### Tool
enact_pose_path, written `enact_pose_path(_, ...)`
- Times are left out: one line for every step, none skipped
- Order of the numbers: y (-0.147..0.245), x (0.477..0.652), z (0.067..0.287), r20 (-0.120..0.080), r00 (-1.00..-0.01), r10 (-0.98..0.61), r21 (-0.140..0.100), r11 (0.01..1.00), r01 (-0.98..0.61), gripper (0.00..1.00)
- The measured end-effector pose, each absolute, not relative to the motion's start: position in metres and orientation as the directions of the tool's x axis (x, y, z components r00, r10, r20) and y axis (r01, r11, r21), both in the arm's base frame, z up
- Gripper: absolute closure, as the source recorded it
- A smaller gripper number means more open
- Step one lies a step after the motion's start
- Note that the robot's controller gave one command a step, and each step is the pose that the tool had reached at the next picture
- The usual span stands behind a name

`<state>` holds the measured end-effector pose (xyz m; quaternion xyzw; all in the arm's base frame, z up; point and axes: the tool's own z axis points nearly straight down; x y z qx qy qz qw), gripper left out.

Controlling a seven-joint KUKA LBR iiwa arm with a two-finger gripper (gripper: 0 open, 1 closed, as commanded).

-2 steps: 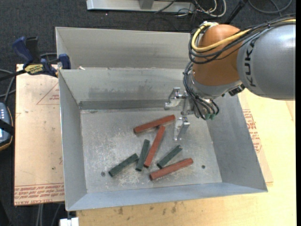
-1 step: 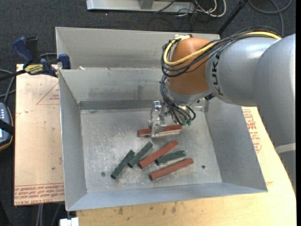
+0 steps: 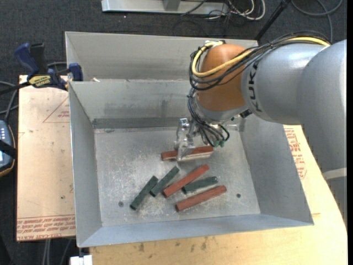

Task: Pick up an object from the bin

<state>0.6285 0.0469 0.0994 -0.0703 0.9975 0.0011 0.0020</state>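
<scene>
the end effector (image 3: 186, 148) covers the middle of a red-brown bar (image 3: 169, 155) lying near the centre of the bin (image 3: 132, 101), so just the bar's two ends show. the orange wrist cover (image 3: 220, 79) hides part of the bin's back wall, and the grey arm (image 3: 298, 76) is cut off by the right edge.

Matt scuffed metal bin (image 3: 110, 214), matt red/green sticks (image 3: 200, 198)
</scene>
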Motion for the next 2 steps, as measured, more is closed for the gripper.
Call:
enact_pose_path(0.043,0.621,0.140,0.007,-0.993,-0.121,0.002,0.993,-0.121,1.00)
enact_pose_path(0.042,0.626,0.195,-0.007,-0.993,-0.116,0.000,0.993,-0.116,1.00)
